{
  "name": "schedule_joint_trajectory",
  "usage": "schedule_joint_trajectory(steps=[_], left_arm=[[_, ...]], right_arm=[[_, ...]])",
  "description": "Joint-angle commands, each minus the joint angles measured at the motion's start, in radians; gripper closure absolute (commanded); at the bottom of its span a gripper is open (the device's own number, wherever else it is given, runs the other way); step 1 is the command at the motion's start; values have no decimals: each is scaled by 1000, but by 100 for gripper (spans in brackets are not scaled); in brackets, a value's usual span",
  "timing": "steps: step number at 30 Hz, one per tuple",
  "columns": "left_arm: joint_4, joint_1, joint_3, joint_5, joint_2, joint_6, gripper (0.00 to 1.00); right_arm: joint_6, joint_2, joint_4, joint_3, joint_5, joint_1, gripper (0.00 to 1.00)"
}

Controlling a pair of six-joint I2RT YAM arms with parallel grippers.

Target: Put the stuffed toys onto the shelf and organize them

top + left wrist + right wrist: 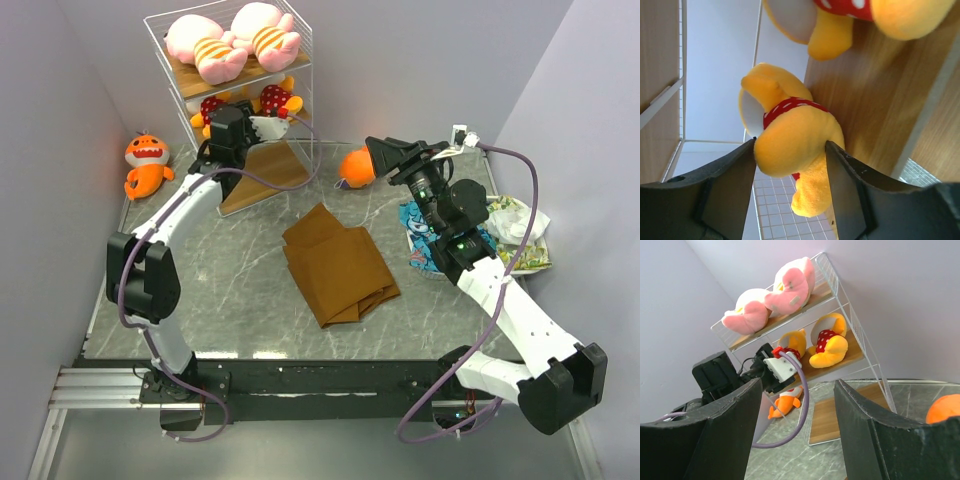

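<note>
The table [230, 270] bears shelf [262, 178], brown cloth [340, 265], left shark [147, 162], seemingly right shark [355, 168].

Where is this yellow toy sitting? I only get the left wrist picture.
Observer: The yellow toy is on the shelf's middle board.
Operator: What's above it?
Observer: One pink toy and another lie on the top board.
Operator: Any toys left out?
Observer: Two orange sharks on the table, one by the wall on the left arm's side, one beside the open right gripper.
</note>
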Motion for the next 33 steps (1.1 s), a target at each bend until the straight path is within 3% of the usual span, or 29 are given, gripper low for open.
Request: schedule_joint_trajectory(steps=[1,11,15,24,28,33], left_arm=[[0,-29,35,-21,-20,-3,39],[-37,-68,47,-63,-37,-22,42],[-55,-71,69,-74,-28,-28,47],[-29,-91,58,-92,-51,-63,38],[20,-95,-14,-51,-117,-164,32],[37,-99,-155,26,-279,-394,27]], right_arm=[[-28,-26,22,-6,14,-8,33],[-38,-49,9,-25,37,-8,32],[-42,-60,7,-31,37,-8,32],[-41,-68,-2,-43,37,-8,32],[-33,-66,-31,-33,40,-8,32],[-19,-95,-39,-52,38,-8,32]])
